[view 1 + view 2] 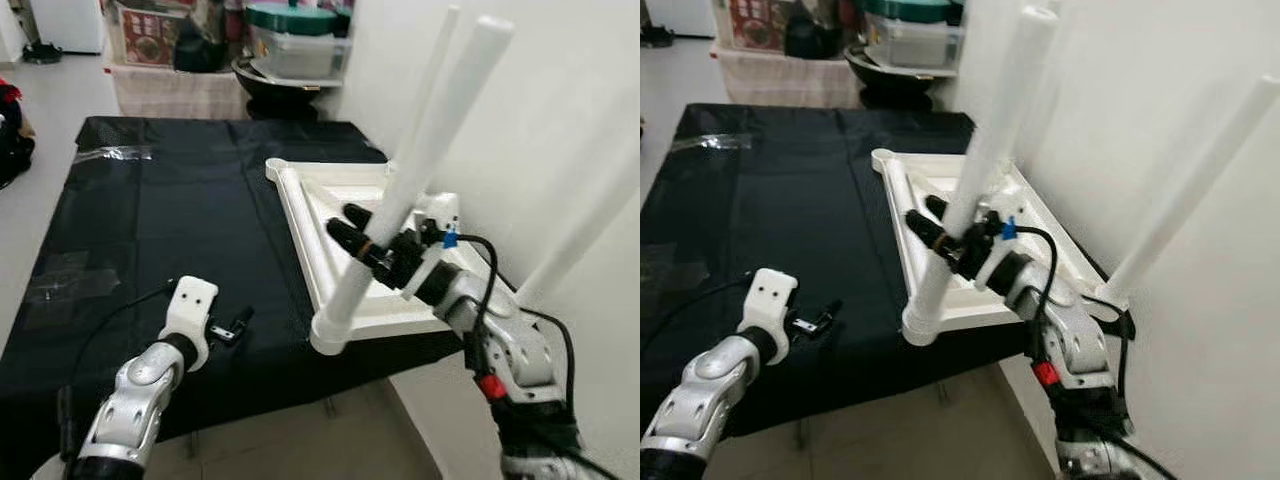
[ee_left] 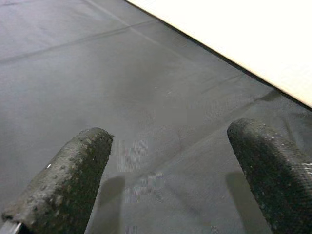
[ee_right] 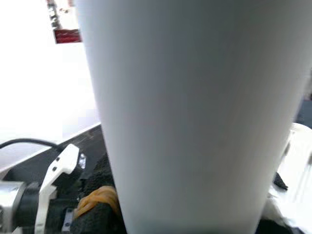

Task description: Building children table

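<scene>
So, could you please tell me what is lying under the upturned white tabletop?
The white tabletop lies on a black cloth, which covers the surface beneath, so that surface cannot be seen. The right gripper grips a white leg at its near corner.

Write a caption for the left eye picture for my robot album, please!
Right gripper clamps a white table leg standing in the upturned tabletop's corner; left gripper hovers open above the black cloth.

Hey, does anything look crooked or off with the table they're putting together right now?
Yes. The white leg held by the right gripper leans at a slant from the near corner of the upside-down tabletop instead of standing straight. The tabletop's near edge rests on the black cloth. The left gripper hovers open over the cloth.
</scene>
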Controlling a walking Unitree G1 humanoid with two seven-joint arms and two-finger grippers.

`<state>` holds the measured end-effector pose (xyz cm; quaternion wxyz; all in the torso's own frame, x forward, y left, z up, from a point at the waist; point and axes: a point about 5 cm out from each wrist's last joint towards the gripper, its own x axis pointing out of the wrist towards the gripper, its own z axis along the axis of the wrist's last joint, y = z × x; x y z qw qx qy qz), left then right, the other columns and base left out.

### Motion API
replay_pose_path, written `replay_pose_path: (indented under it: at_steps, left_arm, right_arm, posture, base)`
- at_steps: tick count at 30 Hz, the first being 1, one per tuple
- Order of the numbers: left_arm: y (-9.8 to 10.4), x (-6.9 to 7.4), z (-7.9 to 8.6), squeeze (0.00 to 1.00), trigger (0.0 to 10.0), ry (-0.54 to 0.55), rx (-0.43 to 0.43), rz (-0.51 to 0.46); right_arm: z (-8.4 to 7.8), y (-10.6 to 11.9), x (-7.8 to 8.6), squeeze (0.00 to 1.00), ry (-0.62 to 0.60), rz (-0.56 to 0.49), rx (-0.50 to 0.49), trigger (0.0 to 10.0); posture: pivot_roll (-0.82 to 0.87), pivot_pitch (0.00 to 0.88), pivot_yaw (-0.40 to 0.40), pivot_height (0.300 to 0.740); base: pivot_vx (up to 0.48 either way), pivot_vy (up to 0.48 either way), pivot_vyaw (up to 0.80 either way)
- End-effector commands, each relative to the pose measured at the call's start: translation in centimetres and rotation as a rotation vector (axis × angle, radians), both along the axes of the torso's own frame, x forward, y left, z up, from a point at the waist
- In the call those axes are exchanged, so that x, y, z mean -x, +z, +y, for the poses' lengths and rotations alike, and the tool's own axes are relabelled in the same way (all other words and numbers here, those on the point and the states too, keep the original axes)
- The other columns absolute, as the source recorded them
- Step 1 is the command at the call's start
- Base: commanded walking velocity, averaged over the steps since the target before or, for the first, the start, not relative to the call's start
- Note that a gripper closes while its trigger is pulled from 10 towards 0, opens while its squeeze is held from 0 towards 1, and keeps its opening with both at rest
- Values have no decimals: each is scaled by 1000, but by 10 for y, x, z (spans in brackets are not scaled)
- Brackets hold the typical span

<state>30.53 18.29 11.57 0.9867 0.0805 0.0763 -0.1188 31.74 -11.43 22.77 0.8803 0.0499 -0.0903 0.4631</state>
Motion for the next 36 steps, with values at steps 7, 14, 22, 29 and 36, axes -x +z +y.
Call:
replay_pose_path:
  at_steps: [7,14,22,29,36]
  left_arm:
    - [-3,3,2,0,10000,6,-15,12]
    - [0,1,3,0,10000,3,-19,10]
    - [-1,4,2,0,10000,8,-18,12]
    - [-2,8,6,0,10000,19,-22,16]
    - [-3,8,6,0,10000,20,-22,19]
  right_arm:
    - [15,-31,3,0,154,127,58,10000]
    - [20,-27,12,0,449,137,142,10000]
    - [27,-21,-1,0,540,126,194,10000]
    - [29,-14,-9,0,579,119,209,10000]
    - [29,-9,-14,0,598,117,209,10000]
  posture:
    - [121,0,-153,740]
    - [133,0,-156,740]
    - [153,0,-170,740]
    - [167,0,-179,740]
    - [164,0,-181,740]
  base:
    - [0,0,0]
    - [0,0,0]
    - [0,0,0]
    - [0,0,0]
    - [0,0,0]
